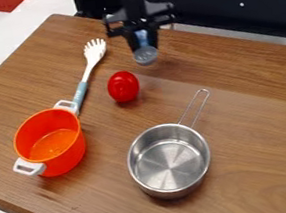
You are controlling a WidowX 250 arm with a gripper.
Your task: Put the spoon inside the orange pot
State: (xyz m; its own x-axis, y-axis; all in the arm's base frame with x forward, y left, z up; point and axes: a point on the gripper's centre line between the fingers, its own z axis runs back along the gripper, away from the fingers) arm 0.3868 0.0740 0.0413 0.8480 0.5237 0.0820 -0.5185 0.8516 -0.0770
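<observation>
At the top centre the black gripper [142,39] hangs over the table, shut on a small blue and grey thing [145,55]. Its upper part is blue and its lower end grey and rounded; it may be a spoon pointing down, but I cannot tell for sure. The orange pot [71,152], with two white handles, stands upright at the left, below and left of the gripper. Between them lies a white slotted spoon-like utensil [91,55] with a blue-grey handle, whose lower end reaches the pot's upper handle.
A red tomato-like object [123,86] sits between the gripper and the orange pot. The metal saucepan [169,161] stands at lower centre, its handle pointing up and right. A dark panel runs behind the wooden table [263,126]. The table's front edge crosses the lower left.
</observation>
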